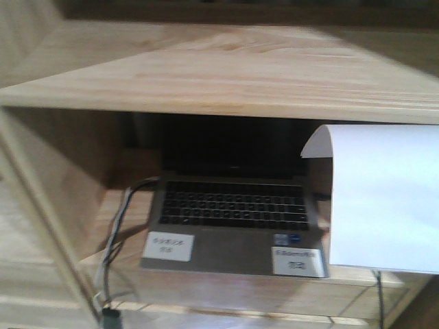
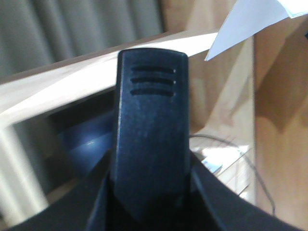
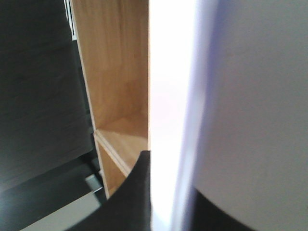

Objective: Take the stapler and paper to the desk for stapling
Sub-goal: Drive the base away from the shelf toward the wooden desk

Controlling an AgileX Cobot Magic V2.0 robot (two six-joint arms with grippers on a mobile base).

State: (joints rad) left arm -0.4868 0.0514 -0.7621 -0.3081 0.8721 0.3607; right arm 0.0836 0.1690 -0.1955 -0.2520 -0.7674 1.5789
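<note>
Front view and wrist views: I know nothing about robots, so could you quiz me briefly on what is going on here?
1. True or false: the laptop in the shelf is shut.
2. How many white labels lie on the laptop below the keyboard?
3. Match each to what it holds: left pincer, right pincer; paper, stapler.
Key: 1 false, it is open. 2 two. 3 left pincer holds the stapler, right pincer holds the paper.
</note>
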